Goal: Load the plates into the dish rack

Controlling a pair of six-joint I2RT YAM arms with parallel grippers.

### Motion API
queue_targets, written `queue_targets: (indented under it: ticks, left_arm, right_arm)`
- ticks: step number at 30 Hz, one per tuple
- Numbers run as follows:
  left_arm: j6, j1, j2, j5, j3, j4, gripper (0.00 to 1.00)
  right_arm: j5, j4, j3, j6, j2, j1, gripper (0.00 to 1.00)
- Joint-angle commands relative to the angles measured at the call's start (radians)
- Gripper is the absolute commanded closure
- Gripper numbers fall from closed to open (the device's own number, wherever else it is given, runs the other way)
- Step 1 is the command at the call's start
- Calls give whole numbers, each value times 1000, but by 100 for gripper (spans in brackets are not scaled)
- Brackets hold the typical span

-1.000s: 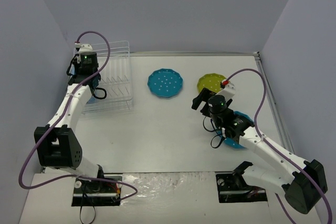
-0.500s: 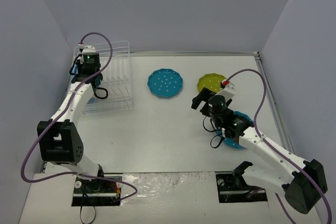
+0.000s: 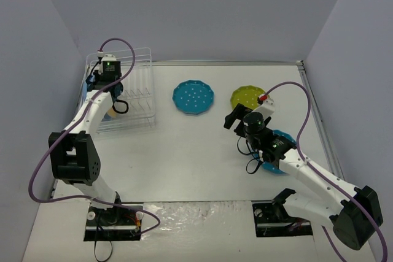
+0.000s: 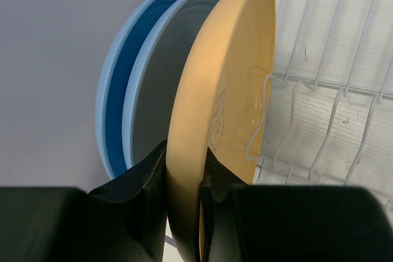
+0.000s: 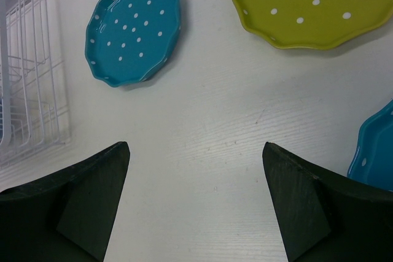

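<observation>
Two plain light blue round plates [image 4: 110, 115] stand on edge, side by side, at the left end of the white wire dish rack [image 3: 132, 93], which sits at ten o'clock on the white tabletop [image 3: 184, 164]. A round orange-yellow plate [image 4: 236, 65] stands upright just beside them, on their right in the left wrist view, with the rack's upright wires beyond it. The left tool [image 4: 184, 162] is clenched on the orange-yellow plate's lower rim, pinching it from both faces.

At twelve o'clock, well apart from the rack, a teal white-dotted plate [image 3: 193, 97] with a scalloped rim lies flat on the tabletop. At one o'clock lies a lime green dotted plate [image 3: 247, 96], also flat and near the teal one without touching it. The right tool [image 5: 195, 151] hangs released above bare tabletop between these two, its black fingers spread wide and holding nothing. At four o'clock a second teal plate [image 3: 276, 151] lies flat, mostly hidden under the right arm.
</observation>
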Motion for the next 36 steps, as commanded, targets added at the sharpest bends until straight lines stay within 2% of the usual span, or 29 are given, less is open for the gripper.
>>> queue_targets:
  ticks: [1,2,5,7,15,27,32,34,36]
  left_arm:
    - [-25,1,-16,-49,87,-14,90]
    - [-27,1,-19,-48,88,-18,81]
    - [-30,1,-27,-42,97,-25,63]
    - [-33,1,-31,-39,103,-34,58]
    - [-49,-1,-59,-28,125,-61,54]
    - [-89,-22,-154,42,256,-191,53]
    - [-135,-56,-226,195,277,-247,50]
    - [-163,-102,-249,291,265,-256,48]
    - [-185,-147,-279,331,239,-253,46]
  right_arm:
    - [7,64,0,8,-4,-5,14]
    - [8,64,0,8,-5,-5,14]
    - [7,64,-2,9,-7,-3,14]
    - [5,65,0,9,-5,-3,14]
    - [1,63,3,8,-4,-3,14]
    - [5,63,16,7,4,-4,14]
    - [55,32,23,16,3,-6,13]
    - [78,16,28,19,12,-17,13]
    - [94,-13,37,20,26,-40,13]
